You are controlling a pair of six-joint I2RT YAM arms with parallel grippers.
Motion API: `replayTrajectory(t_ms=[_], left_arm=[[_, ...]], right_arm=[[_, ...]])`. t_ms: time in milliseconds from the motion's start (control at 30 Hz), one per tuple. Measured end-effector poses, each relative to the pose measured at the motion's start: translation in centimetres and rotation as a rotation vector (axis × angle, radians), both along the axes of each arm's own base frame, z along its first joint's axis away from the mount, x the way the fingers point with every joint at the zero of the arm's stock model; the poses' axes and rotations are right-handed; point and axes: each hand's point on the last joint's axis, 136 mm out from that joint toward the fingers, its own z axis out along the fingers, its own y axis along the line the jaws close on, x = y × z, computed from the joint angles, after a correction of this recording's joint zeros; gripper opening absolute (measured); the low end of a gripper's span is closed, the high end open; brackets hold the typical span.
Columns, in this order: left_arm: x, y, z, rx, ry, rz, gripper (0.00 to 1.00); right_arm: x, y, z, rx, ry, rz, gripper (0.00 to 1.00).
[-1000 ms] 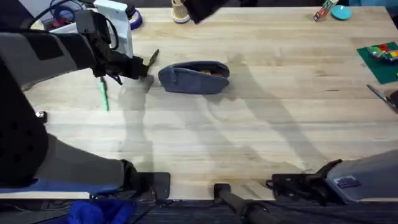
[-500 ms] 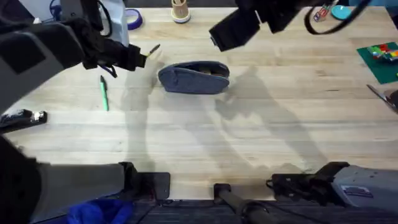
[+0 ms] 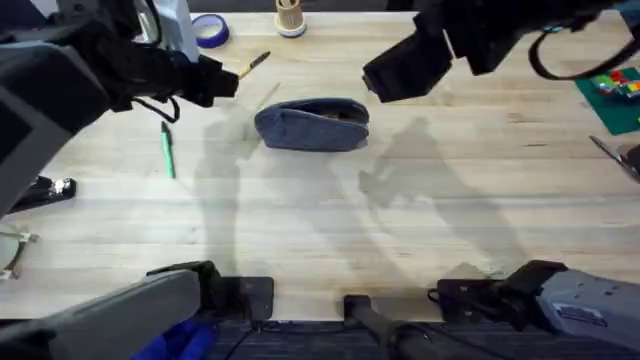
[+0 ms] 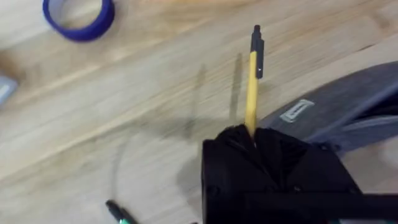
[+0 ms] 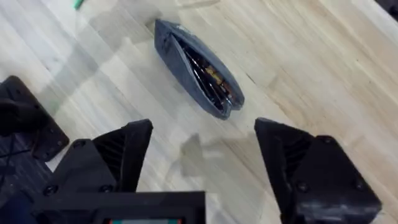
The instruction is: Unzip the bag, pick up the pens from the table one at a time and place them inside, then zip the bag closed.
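While the left gripper (image 4: 252, 134) is clamped on the yellow pen (image 3: 252, 63), that pen projects from the closed fingers above the table (image 3: 400, 240), up and to the left of the bag (image 3: 312, 124) and not yet over its opening. In the left wrist view the pen points past the bag's near end. The right gripper (image 5: 202, 165) hovers above and just right of the bag with its fingers spread wide and nothing between them. The bag sits upright near the table centre; its zip is open, and dark and orange contents show in the gap in the right wrist view. The green pen (image 3: 167, 150) lies flat on the table, left of the bag and well apart from it. Judged from this, unzipping is done; inserting the yellow pen, fetching the green pen and zipping closed remain.
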Motion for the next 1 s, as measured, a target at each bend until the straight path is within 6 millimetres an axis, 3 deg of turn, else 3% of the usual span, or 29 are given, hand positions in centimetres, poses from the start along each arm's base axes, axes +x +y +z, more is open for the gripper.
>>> replayTrajectory(t_ms=[100,133,233,467,667,1000], left_arm=[[-1.0,-1.7,2.5,-0.03,-0.073,-0.098,0.04],[-2.5,-3.8,4.3,-0.055,-0.144,-0.253,0.04],[-3.5,-6.0,5.6,-0.097,-0.224,-0.421,0.04],[-4.8,-8.4,7.5,-0.141,-0.354,-0.626,0.04],[-5.7,-10.7,7.8,-0.138,-0.425,-0.771,0.04],[-5.0,-13.4,5.3,-0.157,-0.416,-0.901,0.041]], right_arm=[[-1.1,-0.7,0.1,-0.008,0.013,-0.002,0.997],[-2.2,-1.4,0.5,-0.012,0.02,-0.002,0.997],[-3.2,-2.0,0.7,-0.015,0.025,-0.002,0.997],[-4.3,-2.7,0.7,-0.024,0.04,-0.002,0.997],[-4.5,-2.8,0.6,-0.028,0.046,-0.002,0.997],[-4.7,-2.9,0.4,-0.036,0.057,-0.003,0.997]])
